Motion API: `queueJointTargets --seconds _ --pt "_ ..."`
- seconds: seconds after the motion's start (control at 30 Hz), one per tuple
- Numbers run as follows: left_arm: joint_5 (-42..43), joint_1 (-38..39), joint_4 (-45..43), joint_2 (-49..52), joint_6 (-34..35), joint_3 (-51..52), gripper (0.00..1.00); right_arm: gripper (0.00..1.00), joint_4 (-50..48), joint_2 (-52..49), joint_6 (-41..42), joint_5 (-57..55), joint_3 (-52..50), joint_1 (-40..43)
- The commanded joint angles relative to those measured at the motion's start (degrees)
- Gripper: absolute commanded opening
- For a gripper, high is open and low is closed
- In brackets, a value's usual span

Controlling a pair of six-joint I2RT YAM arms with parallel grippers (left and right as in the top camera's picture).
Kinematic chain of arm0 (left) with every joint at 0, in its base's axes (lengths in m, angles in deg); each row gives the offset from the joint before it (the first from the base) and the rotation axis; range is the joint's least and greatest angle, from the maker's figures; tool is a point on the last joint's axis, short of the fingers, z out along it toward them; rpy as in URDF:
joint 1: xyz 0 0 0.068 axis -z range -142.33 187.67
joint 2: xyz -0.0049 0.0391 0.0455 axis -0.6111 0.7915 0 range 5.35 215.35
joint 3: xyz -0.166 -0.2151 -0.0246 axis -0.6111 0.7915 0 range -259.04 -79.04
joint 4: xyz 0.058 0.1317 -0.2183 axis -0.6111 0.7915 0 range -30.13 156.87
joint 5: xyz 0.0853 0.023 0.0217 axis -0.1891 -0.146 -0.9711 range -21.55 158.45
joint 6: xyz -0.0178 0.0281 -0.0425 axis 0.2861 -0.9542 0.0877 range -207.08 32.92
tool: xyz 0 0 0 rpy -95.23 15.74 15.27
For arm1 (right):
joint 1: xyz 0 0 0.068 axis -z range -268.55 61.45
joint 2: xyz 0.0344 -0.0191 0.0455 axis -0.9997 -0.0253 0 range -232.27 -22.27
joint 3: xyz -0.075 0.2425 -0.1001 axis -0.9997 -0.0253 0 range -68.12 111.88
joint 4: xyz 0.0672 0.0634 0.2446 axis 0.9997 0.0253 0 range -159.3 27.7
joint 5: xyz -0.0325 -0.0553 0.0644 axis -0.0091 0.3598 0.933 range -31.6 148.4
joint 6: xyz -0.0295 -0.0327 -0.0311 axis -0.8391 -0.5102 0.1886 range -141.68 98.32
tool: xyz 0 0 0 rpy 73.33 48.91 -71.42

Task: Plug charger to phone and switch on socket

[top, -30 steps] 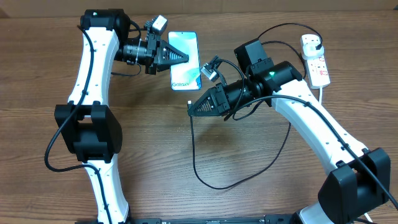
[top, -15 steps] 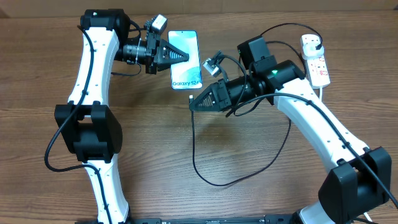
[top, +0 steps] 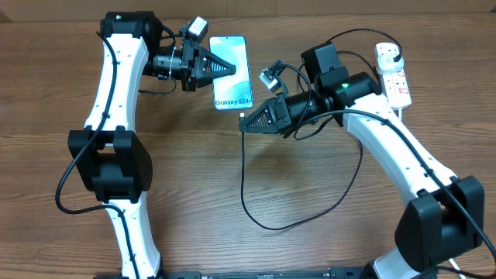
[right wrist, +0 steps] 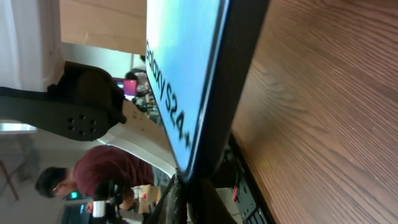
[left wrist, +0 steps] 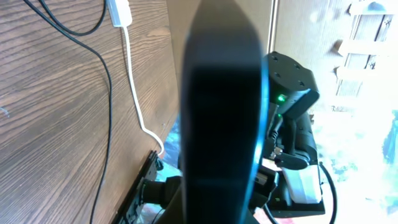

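Hazard: thin black charger cable [top: 242, 167], pinched in right gripper [top: 246, 122], may jab off-centre and skew slim teal-screened phone [top: 236, 89] clamped in left gripper [top: 225, 70].

White arm links [top: 116, 70], black joint housings [top: 108, 159], thin black cables [top: 60, 190], small green light [left wrist: 281, 98], probably an LED

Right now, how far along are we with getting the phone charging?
Done: the charger's plug looks seated in the socket. In hand: the left fingers clamp the phone by its side, and the right fingers hold the connector tip right at its bottom edge; I can't tell if it's in. Left: finish plugging in, then switch on the socket.
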Motion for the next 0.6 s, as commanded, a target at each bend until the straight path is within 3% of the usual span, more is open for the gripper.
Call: queueJointTargets --seconds 0.0,0.57 --pt "3.45 0.26 0.20 -1.22 -0.46 -1.05 0.04 0.04 -1.03 -0.94 -0.28 5.33 1.25 -0.09" --pt "4.55 0.22 0.00 -1.22 -0.44 -1.05 0.04 0.04 -1.11 -1.05 -0.92 7.48 1.25 -1.88"
